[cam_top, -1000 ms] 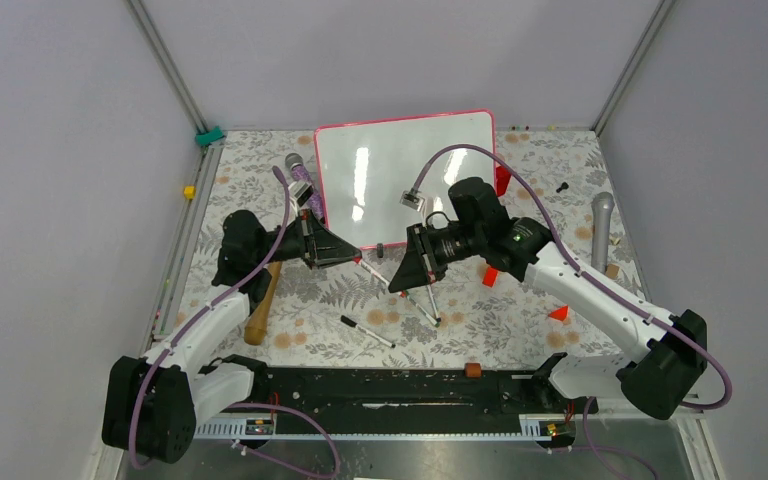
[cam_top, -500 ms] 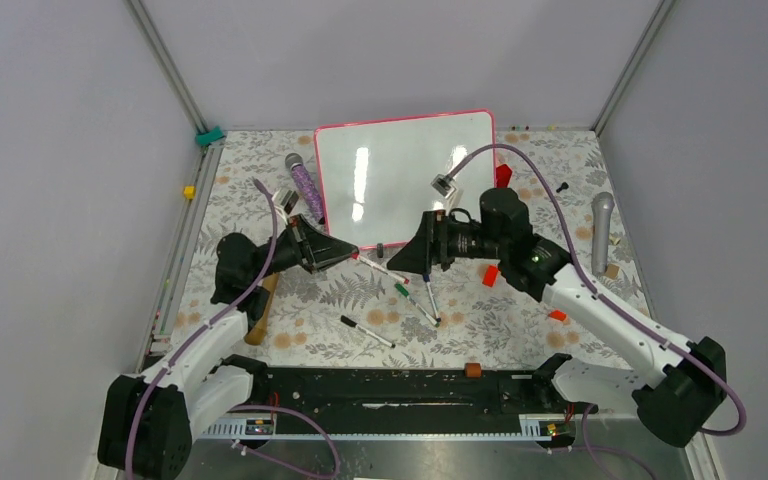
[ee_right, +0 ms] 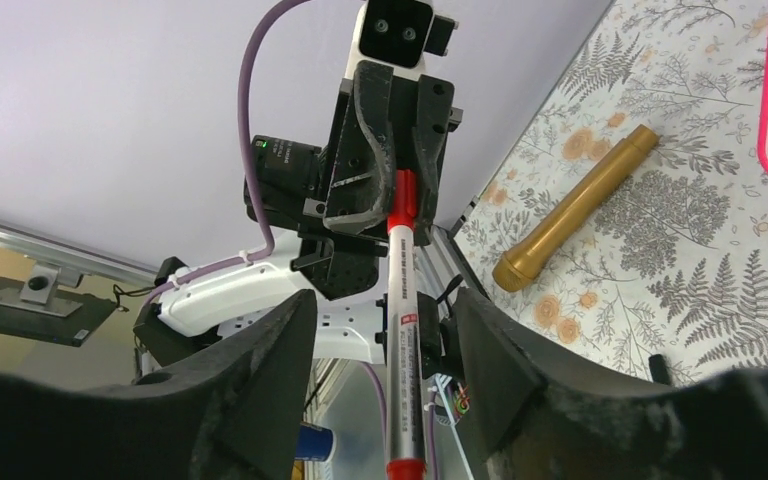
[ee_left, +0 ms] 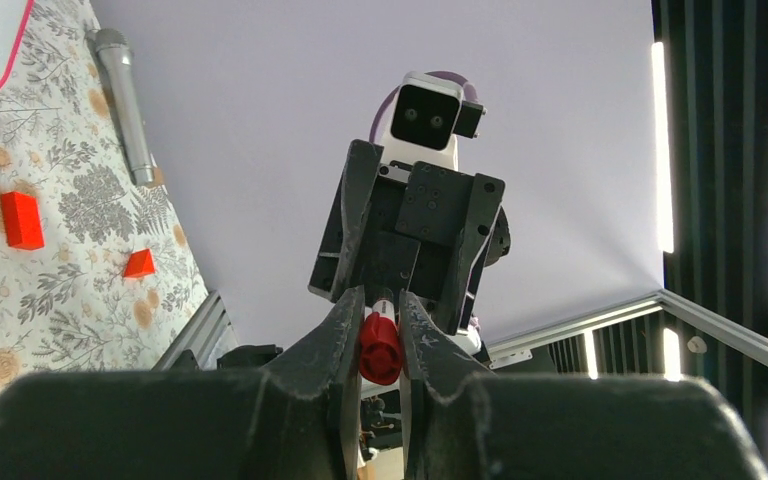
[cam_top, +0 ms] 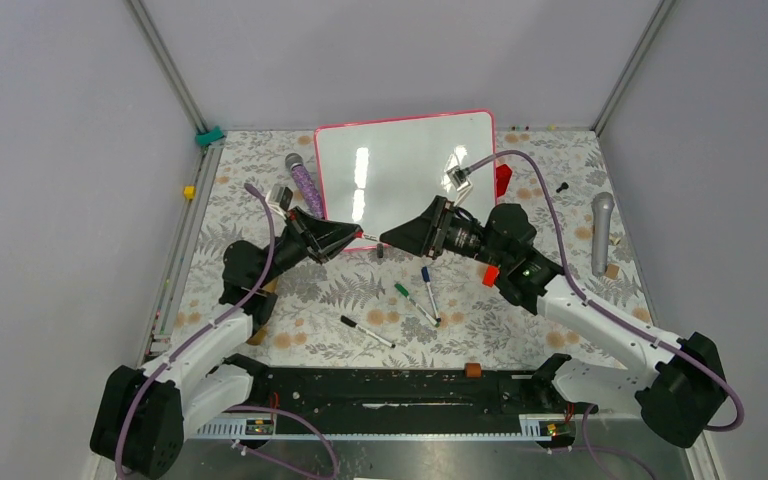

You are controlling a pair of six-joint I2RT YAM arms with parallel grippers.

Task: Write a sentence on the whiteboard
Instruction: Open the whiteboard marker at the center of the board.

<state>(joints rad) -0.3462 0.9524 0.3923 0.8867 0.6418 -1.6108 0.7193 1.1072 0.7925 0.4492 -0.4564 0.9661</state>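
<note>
The whiteboard (cam_top: 405,170) lies at the back of the table, pink-framed and blank; no sentence shows on it. My left gripper (cam_top: 357,236) is raised at the board's near edge, shut on the red cap end of a red marker (ee_left: 381,347). My right gripper (cam_top: 385,238) faces it tip to tip. In the right wrist view the marker's silver barrel (ee_right: 401,300) runs between my right gripper's (ee_right: 385,300) open jaws with a gap on each side. The left wrist view shows my left gripper (ee_left: 380,300) pinching the cap.
Green (cam_top: 407,295), blue (cam_top: 428,280) and black (cam_top: 365,331) pens lie below the grippers, with a black cap (cam_top: 381,249) beside them. A gold microphone (cam_top: 260,310), a purple microphone (cam_top: 302,178), a grey microphone (cam_top: 600,230) and red blocks (cam_top: 489,276) are scattered around.
My right gripper rose a little, opened, and swung up to face the left gripper around the marker. The left gripper lifted the marker a little.
</note>
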